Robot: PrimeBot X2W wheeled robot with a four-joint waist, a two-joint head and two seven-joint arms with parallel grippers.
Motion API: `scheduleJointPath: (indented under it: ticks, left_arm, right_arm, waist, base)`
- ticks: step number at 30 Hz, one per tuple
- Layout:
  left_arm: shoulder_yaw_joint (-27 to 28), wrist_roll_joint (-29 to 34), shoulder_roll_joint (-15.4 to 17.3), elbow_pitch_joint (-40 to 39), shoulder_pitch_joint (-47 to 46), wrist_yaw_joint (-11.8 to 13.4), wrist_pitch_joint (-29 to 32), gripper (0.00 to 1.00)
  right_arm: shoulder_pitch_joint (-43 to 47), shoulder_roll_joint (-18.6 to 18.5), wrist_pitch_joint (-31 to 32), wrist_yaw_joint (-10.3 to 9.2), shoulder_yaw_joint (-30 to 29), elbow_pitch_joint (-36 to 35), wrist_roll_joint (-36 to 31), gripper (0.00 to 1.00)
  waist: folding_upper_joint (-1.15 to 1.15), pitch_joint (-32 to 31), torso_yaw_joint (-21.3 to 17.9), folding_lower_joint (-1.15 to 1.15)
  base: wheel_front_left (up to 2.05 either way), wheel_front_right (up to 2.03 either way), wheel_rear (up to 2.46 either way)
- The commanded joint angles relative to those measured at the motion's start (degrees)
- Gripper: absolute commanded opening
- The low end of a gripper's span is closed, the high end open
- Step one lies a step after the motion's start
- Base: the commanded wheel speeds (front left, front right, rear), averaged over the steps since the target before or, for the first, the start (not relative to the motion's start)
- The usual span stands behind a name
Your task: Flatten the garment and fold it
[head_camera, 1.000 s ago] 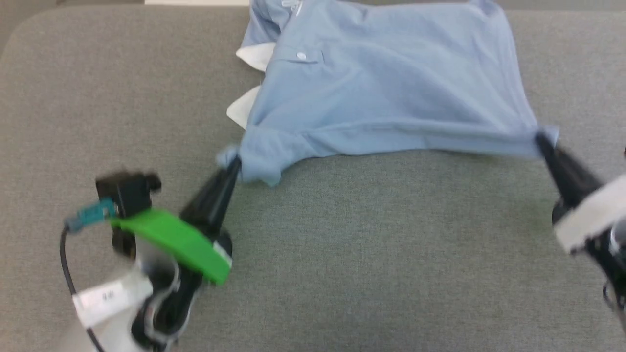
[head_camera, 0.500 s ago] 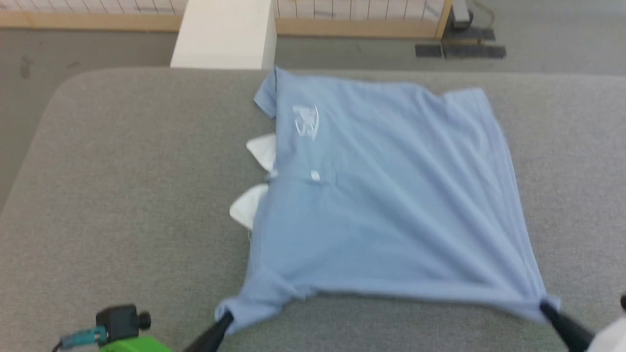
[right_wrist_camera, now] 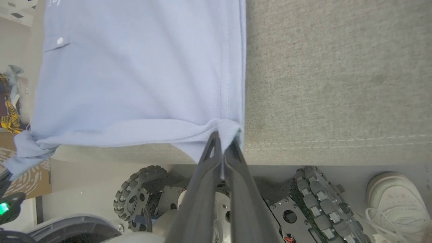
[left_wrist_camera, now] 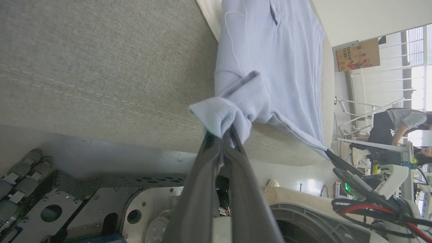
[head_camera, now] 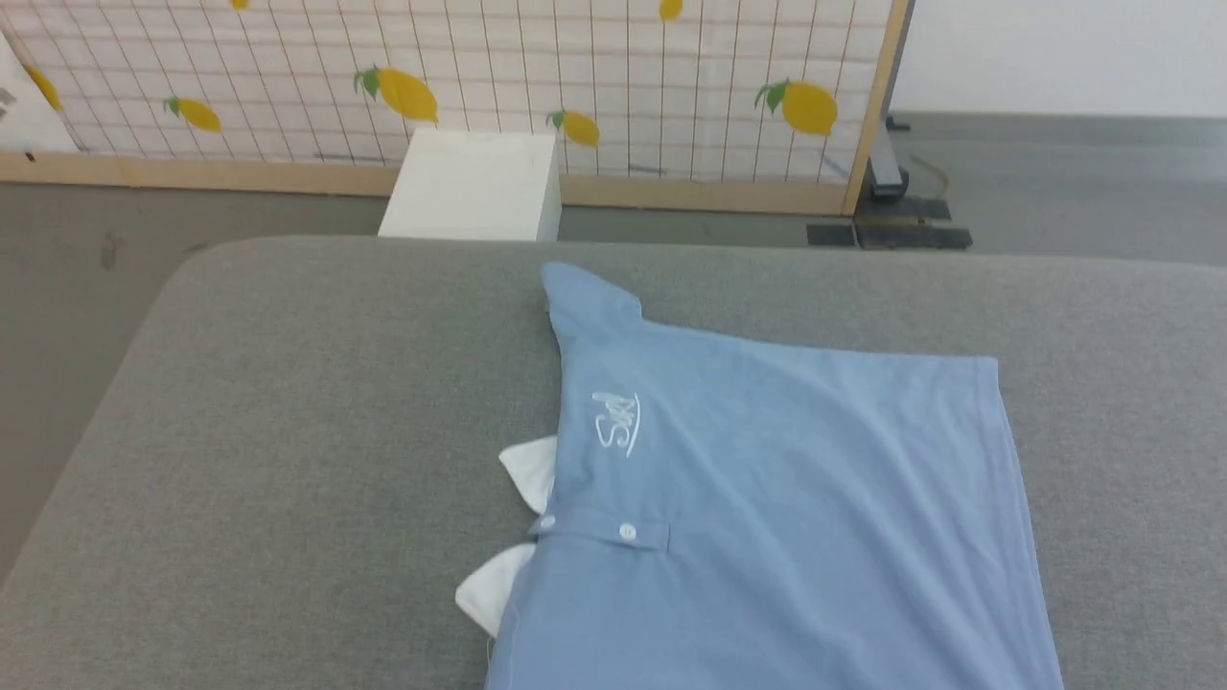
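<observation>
Our left end effector (left_wrist_camera: 226, 133) and right end effector (right_wrist_camera: 222, 140) each pinch a corner of the garment (head_camera: 767, 498) at the counter (head_camera: 288, 431) edge.

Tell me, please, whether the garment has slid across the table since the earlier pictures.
Yes: the garment has slid toward the robot, away from the table's far edge.

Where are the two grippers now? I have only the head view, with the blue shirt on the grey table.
Observer: The left gripper is shut on a bunched corner of the shirt, at the near edge of the table.
Operator: And the right one?
Observer: The right gripper is shut on the other near corner, at the same edge.
Operator: Is something below that edge?
Observer: A white shoe on the floor, beside the robot's wheel.
</observation>
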Motion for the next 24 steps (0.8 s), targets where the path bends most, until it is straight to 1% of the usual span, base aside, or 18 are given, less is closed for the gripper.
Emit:
scheduleJointPath:
  ticks: [1, 4, 8, 12, 16, 21, 24]
  left_arm:
    - [0.32, -0.04, 0.73, -0.74, 1.39, 0.45, -0.65, 0.00]
    - [0.76, 1.64, 1.23, -2.35, 2.10, 0.65, -2.14, 0.00]
    - [1.54, 5.08, 0.88, -3.81, -1.44, -0.18, -4.24, 0.00]
    - [1.01, 8.66, 0.36, -3.29, -8.14, -1.49, -4.16, 0.00]
    - [-0.30, 12.26, -0.64, -1.22, -16.67, -2.61, -2.79, 0.00]
    - [-0.85, 16.61, -1.73, 4.27, -27.82, -4.23, -1.75, 0.00]
    - [-1.36, 17.90, -2.86, 7.69, -33.07, -5.41, -1.28, 0.00]
  right_arm:
    - [0.80, 0.96, 0.69, -0.08, -0.73, -1.32, -0.54, 0.00]
    - [1.24, 2.66, 0.85, -0.08, -1.82, -4.08, -1.01, 0.00]
    - [-0.98, 2.44, -1.09, -0.08, -1.54, -6.12, -2.27, 0.00]
    - [-5.65, -0.01, -3.82, -0.08, -0.24, -6.13, -4.81, 0.00]
    - [-11.92, -2.54, -6.83, -0.08, 1.06, -4.74, -6.22, 0.00]
    - [-19.81, -5.88, -10.61, -0.08, 2.18, -1.42, -7.60, 0.00]
    - [-23.66, -7.73, -12.03, -0.08, 3.10, 0.91, -8.48, 0.00]
  waist:
    - [0.00, -0.90, 0.43, 0.01]
    - [0.00, -0.68, 0.79, 0.01]
    - [0.00, 0.59, 0.88, 0.01]
    - [0.00, 2.94, 0.38, 0.01]
    - [0.00, 6.24, -0.23, 0.01]
    - [0.00, 11.16, -0.92, 0.01]
    - [0.00, 13.97, -1.38, 0.01]
  base:
    - [0.00, 0.00, 0.00]
    - [0.00, 0.00, 0.00]
    - [0.00, 0.00, 0.00]
    - [0.00, 0.00, 0.00]
    - [0.00, 0.00, 0.00]
    - [0.00, 0.00, 0.00]
    - [0.00, 0.00, 0.00]
